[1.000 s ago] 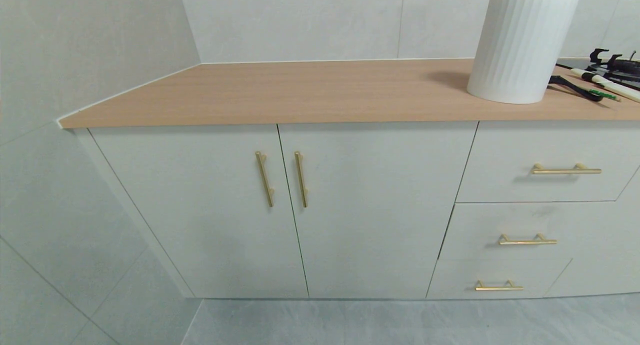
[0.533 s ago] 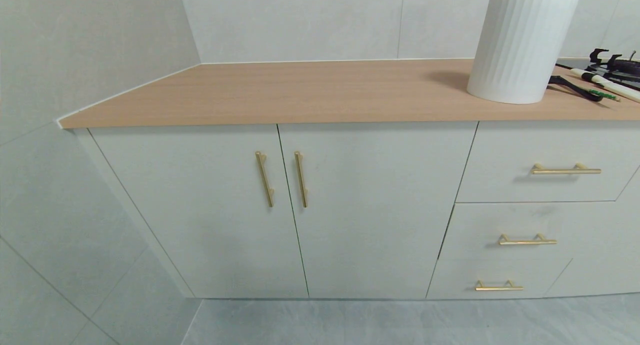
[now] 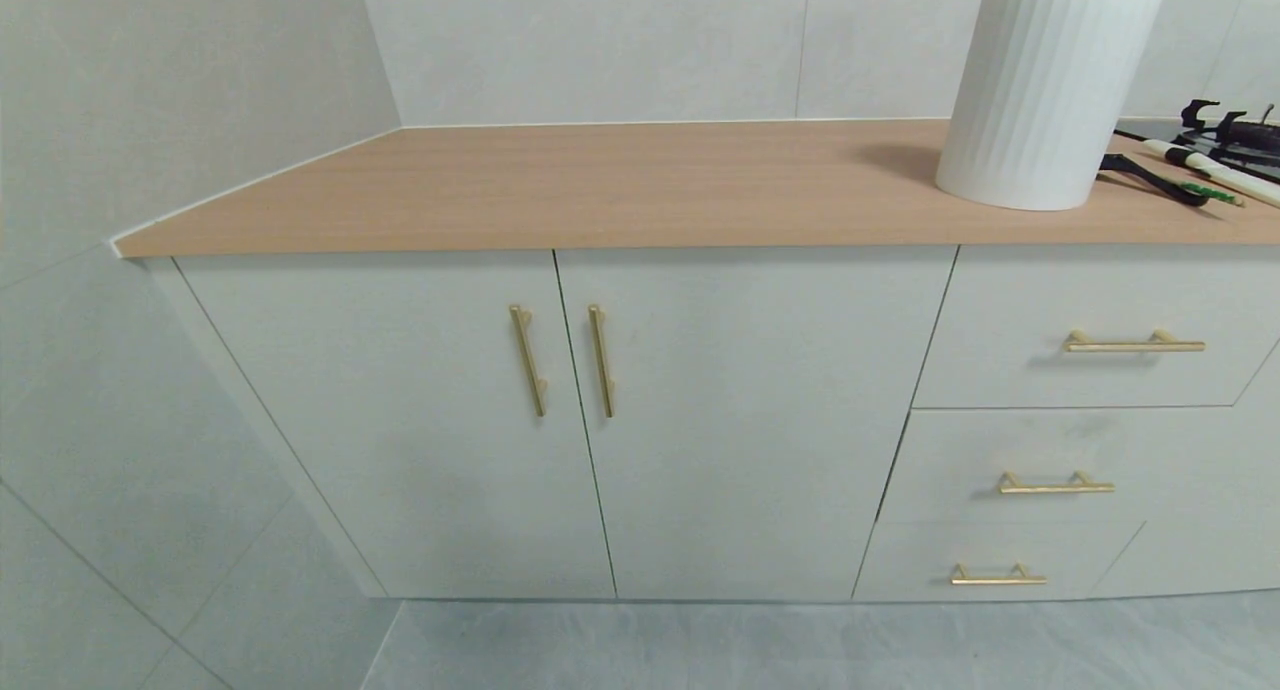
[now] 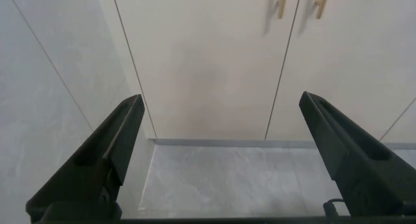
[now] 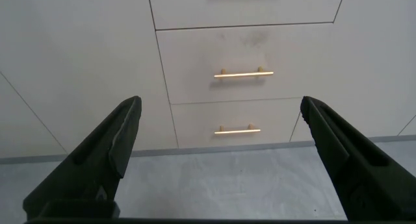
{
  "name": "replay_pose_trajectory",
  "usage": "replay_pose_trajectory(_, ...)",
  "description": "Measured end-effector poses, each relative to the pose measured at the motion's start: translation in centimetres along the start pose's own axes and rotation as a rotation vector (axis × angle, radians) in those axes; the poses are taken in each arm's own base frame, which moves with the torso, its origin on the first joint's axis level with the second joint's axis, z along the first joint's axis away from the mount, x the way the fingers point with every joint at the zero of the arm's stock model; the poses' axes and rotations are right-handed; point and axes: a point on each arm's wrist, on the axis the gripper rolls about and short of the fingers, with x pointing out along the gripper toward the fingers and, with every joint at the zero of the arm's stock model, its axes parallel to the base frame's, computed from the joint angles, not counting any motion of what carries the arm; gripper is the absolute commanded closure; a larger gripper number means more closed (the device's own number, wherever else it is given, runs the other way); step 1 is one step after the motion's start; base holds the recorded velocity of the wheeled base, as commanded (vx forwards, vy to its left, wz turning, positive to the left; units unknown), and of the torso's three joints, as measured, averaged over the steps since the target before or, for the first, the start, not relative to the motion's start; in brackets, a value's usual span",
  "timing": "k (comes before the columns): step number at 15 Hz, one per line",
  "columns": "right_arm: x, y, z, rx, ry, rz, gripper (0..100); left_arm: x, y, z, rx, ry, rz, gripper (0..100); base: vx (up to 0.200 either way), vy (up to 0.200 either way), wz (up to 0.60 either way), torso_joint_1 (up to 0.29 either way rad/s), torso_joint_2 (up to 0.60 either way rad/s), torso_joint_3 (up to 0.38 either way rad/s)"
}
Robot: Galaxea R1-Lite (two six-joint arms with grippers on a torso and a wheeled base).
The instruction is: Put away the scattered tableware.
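Head view: looks at a cabinet front under a wooden tabletop [image 3: 600, 185]. Finds the tableware [image 3: 1190, 175] at the far right end of it, a few long-handled pieces in black and white, lying just beside and partly behind a tall white ribbed holder [image 3: 1045, 95]. Cannot tell what each piece is.

Compared with half a second ago, sits a touch lower throughout, handles and tabletop edge alike. Reads as a small shift of the camera, not of the things; nothing on the tabletop displaced.

Left wrist view: left gripper [image 4: 221, 102] spread wide and empty, held low before the double doors [image 4: 214, 62], near the floor [image 4: 234, 178]. Right wrist view: right gripper [image 5: 221, 104] likewise spread wide and empty, facing the lower drawers [image 5: 244, 73].

Means, most likely, the task barely begun: tableware untouched and well apart from both grippers. Next calls for moving right and raising an arm to tabletop height. Worth watching the holder, close enough to be knocked during a reach.
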Motion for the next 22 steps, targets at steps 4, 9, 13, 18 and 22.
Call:
replay_pose_trajectory(4, 0.0, 0.0, 0.0, 0.0, 0.0, 0.0, 0, 0.0, 0.0, 0.0, 0.0, 0.0, 0.0, 0, 0.0, -0.2, 0.0, 0.0, 0.0, 0.004)
replay_pose_trajectory(9, 0.0, 0.0, 0.0, 0.0, 0.0, 0.0, 0, 0.0, 0.0, 0.0, 0.0, 0.0, 0.0, 0, 0.0, -0.2, 0.0, -0.001, 0.0, 0.003)
replay_pose_trajectory(13, 0.0, 0.0, 0.0, 0.0, 0.0, 0.0, 0, 0.0, 0.0, 0.01, -0.002, -0.001, 0.0, 0, 0.0, -0.1, 0.0, 0.002, 0.0, 0.002)
replay_pose_trajectory(18, 0.0, 0.0, 0.0, 0.0, 0.0, 0.0, 0, 0.0, 0.0, 0.0, -0.002, 0.0, 0.0, 0, 0.0, 0.0, 0.0, 0.0, 0.0, 0.0)
replay_pose_trajectory(22, 0.0, 0.0, 0.0, 0.0, 0.0, 0.0, 0, 0.0, 0.0, 0.01, -0.003, -0.001, 0.001, 0, 0.15, 0.0, 0.0, -0.001, 0.0, 0.003)
